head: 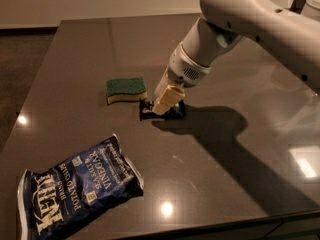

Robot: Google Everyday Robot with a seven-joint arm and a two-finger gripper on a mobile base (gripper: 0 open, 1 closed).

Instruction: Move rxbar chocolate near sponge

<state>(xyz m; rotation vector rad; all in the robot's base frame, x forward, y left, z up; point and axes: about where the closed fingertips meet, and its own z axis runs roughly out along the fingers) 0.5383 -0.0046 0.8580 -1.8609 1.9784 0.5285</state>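
Chip bag sits at the table's front-left corner (left end cut off). Sponge is near the middle, with 1 rxbar chocolate just right of it, mostly hidden under the gripper. Can't tell if it's gripped.

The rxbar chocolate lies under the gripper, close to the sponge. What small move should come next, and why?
Probably raise the gripper, now low on the bar, straight up and leave the bar behind. The rxbar chocolate seems to rest on the table, just beside the sponge, so the placing looks done. A sideways move could drag the bar away.
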